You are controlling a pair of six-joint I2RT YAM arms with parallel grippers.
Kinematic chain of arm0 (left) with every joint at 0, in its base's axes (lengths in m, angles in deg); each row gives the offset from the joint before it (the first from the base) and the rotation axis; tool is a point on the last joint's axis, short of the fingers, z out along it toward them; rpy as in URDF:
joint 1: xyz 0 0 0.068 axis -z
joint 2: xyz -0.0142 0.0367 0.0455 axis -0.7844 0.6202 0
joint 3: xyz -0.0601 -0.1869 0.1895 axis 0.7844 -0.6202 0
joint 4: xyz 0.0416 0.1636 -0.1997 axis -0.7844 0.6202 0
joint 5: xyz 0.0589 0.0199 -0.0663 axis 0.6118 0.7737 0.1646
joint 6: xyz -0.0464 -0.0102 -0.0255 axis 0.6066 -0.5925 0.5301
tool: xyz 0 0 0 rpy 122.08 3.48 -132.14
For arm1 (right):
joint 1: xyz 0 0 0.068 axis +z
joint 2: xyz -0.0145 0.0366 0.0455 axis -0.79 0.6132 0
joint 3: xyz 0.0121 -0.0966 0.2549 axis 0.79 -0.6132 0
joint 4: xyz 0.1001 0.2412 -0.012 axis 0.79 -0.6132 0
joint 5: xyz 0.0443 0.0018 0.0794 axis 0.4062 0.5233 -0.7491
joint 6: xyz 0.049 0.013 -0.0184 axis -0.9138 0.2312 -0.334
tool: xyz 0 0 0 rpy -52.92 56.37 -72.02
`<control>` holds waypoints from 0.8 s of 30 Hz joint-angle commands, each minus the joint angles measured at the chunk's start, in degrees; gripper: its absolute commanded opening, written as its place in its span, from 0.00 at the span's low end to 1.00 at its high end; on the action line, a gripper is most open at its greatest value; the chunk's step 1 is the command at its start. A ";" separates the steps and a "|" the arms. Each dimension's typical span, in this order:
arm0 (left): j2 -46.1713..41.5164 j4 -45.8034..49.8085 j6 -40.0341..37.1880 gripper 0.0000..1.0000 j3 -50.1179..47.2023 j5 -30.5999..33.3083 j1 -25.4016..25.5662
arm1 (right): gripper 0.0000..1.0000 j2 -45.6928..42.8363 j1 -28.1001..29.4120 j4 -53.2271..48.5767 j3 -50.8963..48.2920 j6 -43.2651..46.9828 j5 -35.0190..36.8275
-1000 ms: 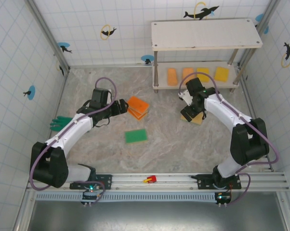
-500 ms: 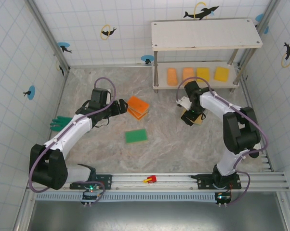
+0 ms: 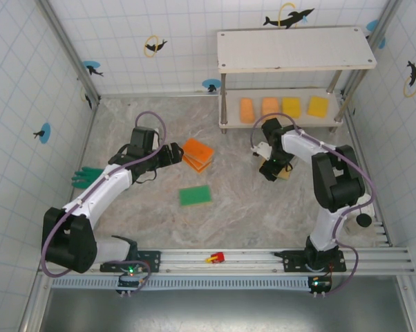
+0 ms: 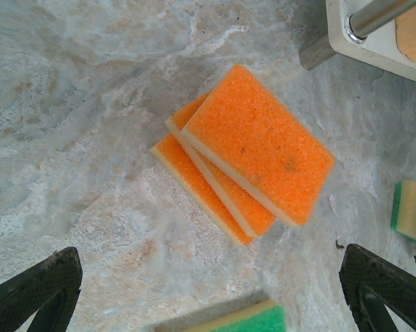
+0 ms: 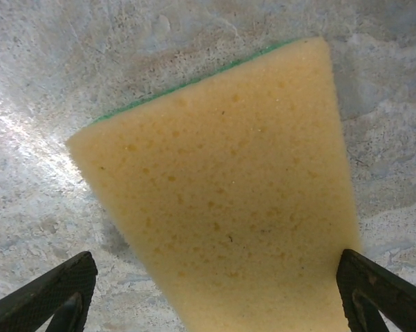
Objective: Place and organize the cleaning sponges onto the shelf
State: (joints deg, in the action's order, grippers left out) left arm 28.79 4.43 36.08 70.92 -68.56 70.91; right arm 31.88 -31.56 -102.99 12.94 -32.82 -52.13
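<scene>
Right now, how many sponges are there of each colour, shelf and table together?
Orange sponges: 5, namely 2 on the shelf, seemingly 3 in the stack on the table.
Yellow sponges: 3, namely 2 on the shelf, 1 below the right pincer.
Green sponge: 1, on the table.
Total: 9.

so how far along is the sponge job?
Done: four sponges sit on the shelf's lower tier. In hand: the right gripper is open astride a yellow sponge lying on the table, not yet gripped. The left gripper is open near the orange stack. Left: those plus the green sponge.
</scene>
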 commanded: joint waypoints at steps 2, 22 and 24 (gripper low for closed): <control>-1.18 0.70 0.92 0.97 0.38 0.83 0.38 | 0.86 2.23 -0.01 -1.98 3.24 -0.78 -1.62; -2.20 -0.11 1.13 0.97 -0.58 -0.08 0.35 | 0.29 4.07 0.21 -11.73 11.16 -8.12 -16.21; -2.23 -0.13 1.11 0.97 -0.67 -0.03 0.36 | 0.26 4.09 0.17 -12.79 11.76 -8.39 -17.77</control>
State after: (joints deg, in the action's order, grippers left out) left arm 27.90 4.39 36.13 70.88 -68.61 70.91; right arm 34.89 -31.30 -112.02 22.12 -39.92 -64.74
